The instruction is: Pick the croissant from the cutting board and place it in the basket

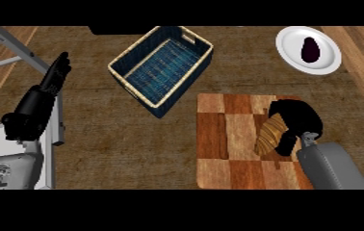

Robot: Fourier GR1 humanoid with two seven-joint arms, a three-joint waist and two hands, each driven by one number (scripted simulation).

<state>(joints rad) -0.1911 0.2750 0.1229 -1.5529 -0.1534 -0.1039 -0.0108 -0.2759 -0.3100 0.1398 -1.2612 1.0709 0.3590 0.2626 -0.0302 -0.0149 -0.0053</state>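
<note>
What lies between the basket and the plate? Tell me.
Nothing: in the head view, only bare counter runs between the basket and the plate. The cutting board sits below that stretch.

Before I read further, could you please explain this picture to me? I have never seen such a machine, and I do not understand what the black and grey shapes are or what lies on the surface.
You look steeply down at a kitchen counter from the robot's head. The grey forearms end in black hands. The left hand rests open near the left edge, holding nothing. The right hand is curled round a croissant, which lies on a checkered wooden cutting board. Up and to the left stands a dark blue basket with nothing inside. At the top right, a white plate carries a dark purple thing, perhaps an eggplant.
</note>
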